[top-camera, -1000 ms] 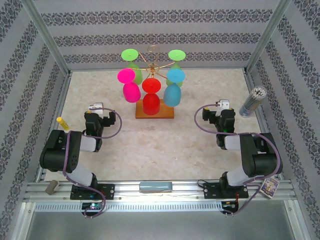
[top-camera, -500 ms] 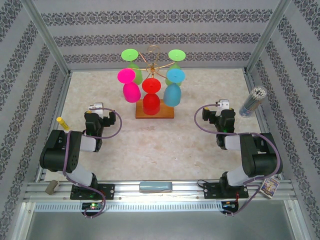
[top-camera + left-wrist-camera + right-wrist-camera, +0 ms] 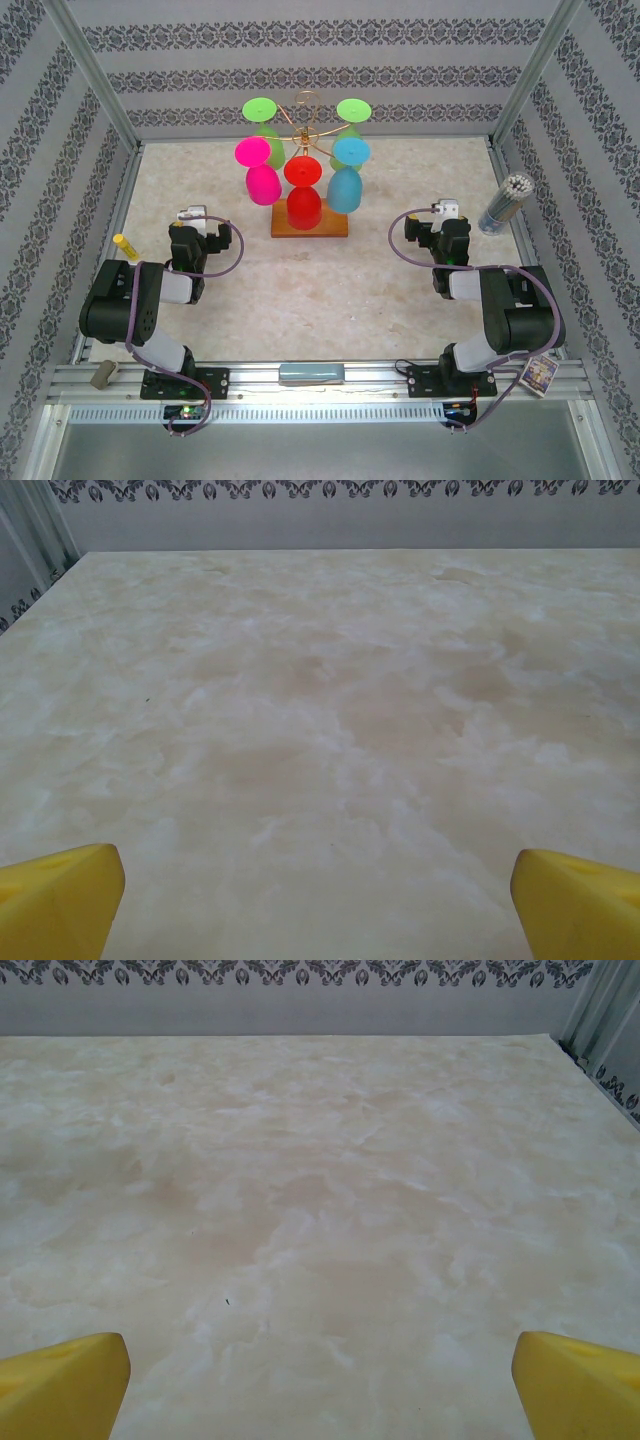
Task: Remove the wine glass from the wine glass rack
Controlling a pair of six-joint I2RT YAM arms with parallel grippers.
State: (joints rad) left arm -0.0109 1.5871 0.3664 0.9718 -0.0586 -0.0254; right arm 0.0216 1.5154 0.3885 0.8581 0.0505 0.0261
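The wine glass rack (image 3: 310,229), gold wire on a brown wooden base, stands at the back middle of the table. Several coloured wine glasses hang from it upside down: a pink one (image 3: 262,180), a red one (image 3: 302,200), a blue one (image 3: 345,185) and green ones (image 3: 262,108) behind. My left gripper (image 3: 190,222) rests low, to the near left of the rack and well apart from it. My right gripper (image 3: 440,215) rests to the near right. Both are open: the yellow fingertips (image 3: 60,900) (image 3: 580,1385) stand wide apart over bare marble-patterned table, nothing between them.
A yellow marker (image 3: 126,246) lies by the left wall. A cylinder of sticks (image 3: 505,205) stands at the right wall. On the front rail sit a grey-blue block (image 3: 312,374), a small card (image 3: 540,373) and a grey piece (image 3: 104,375). Patterned walls enclose three sides.
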